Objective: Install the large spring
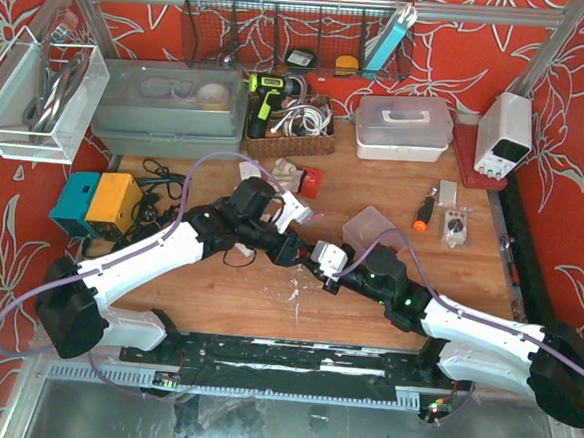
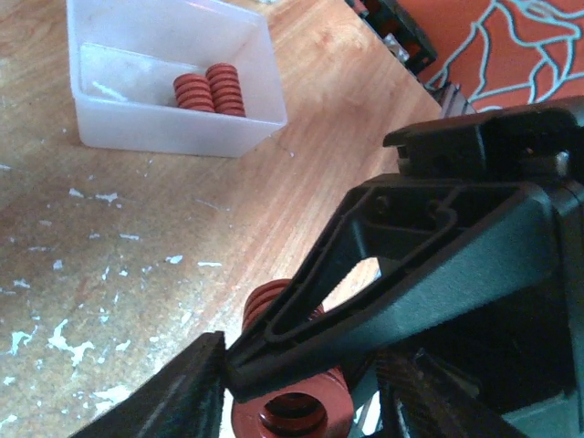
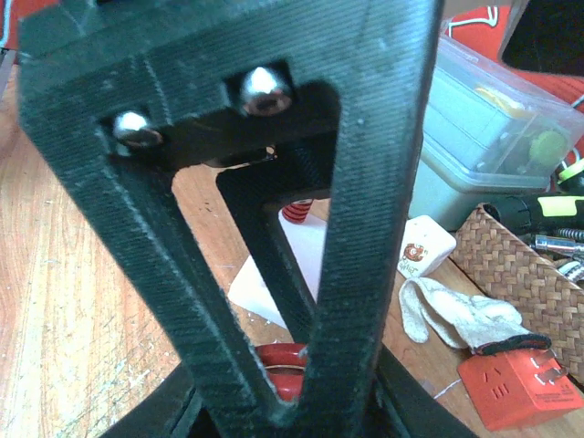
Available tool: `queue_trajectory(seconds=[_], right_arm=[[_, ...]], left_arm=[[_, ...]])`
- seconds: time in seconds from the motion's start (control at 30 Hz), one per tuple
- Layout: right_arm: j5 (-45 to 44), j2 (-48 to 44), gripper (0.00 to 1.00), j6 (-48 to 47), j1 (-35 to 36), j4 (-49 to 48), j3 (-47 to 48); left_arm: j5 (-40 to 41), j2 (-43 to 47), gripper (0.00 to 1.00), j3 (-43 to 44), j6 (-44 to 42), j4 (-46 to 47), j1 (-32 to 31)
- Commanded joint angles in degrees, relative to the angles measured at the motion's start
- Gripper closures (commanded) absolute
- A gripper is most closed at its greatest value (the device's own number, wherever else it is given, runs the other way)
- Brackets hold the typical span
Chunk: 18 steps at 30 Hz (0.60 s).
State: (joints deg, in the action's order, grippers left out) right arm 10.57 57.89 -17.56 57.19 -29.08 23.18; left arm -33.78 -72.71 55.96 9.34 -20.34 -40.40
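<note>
My left gripper (image 1: pixel 292 249) and right gripper (image 1: pixel 327 267) meet at the table's middle. In the left wrist view the left gripper (image 2: pixel 301 401) is closing on a large red spring (image 2: pixel 292 415), which lies between its fingers. The right gripper's black finger crosses right over that spring. In the right wrist view the right gripper (image 3: pixel 292 415) is shut on the red spring (image 3: pixel 290 365), which shows through the lower corner of the left gripper's black finger. A clear plastic box (image 2: pixel 246 119) holding two more red springs (image 2: pixel 210 89) stands beyond, also seen from above (image 1: pixel 369 227).
An orange-handled screwdriver (image 1: pixel 424 213) and a small metal part (image 1: pixel 456 227) lie at the right. A white glove (image 1: pixel 283 168) and a red plug (image 1: pixel 312 182) lie behind the grippers, before a wicker basket (image 1: pixel 290 129). A teal and yellow device (image 1: pixel 98 202) stands at the left.
</note>
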Motion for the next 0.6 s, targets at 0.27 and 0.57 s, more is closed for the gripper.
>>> queue_trajectory(seconds=[0.27, 0.57], right_arm=[[-3.74, -0.05, 1.00, -0.06, 0.12, -3.57, 0.24], [-5.86, 0.99, 0.56, 2.71, 0.17, -0.89, 1.89]], left_arm=[[0.57, -0.26, 0.84, -0.02, -1.28, -4.96, -0.12], [5.70, 0.31, 1.00, 2.51, -0.28, -4.72, 0.35]])
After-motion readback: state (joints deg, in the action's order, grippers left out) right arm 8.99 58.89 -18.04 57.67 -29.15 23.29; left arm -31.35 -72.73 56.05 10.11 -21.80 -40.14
